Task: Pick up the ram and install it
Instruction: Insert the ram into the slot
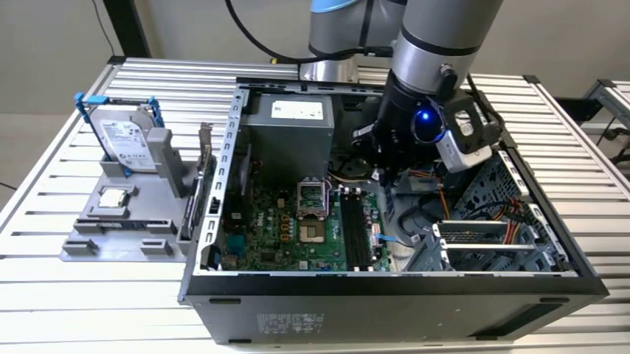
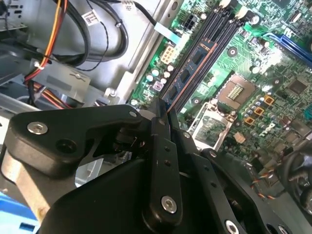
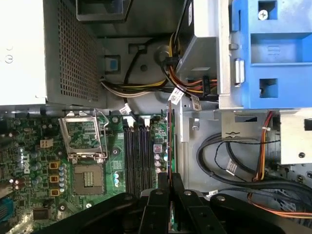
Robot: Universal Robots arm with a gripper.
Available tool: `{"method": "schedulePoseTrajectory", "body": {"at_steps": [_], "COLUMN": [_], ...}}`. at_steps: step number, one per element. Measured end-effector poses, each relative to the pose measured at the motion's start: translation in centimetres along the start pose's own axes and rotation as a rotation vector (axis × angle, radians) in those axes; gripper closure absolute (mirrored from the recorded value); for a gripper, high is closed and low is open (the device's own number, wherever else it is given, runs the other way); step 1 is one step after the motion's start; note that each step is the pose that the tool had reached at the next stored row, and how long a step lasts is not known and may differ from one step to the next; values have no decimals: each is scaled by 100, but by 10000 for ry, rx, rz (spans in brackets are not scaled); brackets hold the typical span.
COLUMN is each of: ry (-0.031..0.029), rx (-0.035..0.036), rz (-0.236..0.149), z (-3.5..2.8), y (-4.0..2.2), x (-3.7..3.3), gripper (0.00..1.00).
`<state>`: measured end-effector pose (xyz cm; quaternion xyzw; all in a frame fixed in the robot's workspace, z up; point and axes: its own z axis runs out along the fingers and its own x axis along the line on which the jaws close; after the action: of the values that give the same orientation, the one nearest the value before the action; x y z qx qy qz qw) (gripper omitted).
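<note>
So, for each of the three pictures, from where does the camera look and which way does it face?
Exterior view: off the arm, above the open case, looking down at the motherboard; the arm reaches in.
First wrist view: on the arm, looking along the gripper at the slots; the ram shows edge-on.
Second wrist view: on the arm, looking past the gripper at the ram and slots.
Shared: both wrist views show the gripper shut on the ram.

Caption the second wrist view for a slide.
Gripper shut on the ram, held with its chips in view above the motherboard beside its black slots.
</note>
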<state>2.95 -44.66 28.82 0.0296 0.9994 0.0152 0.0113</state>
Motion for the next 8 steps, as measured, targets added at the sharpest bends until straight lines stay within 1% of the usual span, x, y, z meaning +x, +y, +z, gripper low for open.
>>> {"method": "schedulePoseTrajectory", "body": {"at_steps": [5, 8], "ry": [1, 3], "rx": [1, 1], "rz": [-1, -57], "z": [6, 46], "y": [0, -8], "x": [2, 3], "gripper": [100, 100]}}
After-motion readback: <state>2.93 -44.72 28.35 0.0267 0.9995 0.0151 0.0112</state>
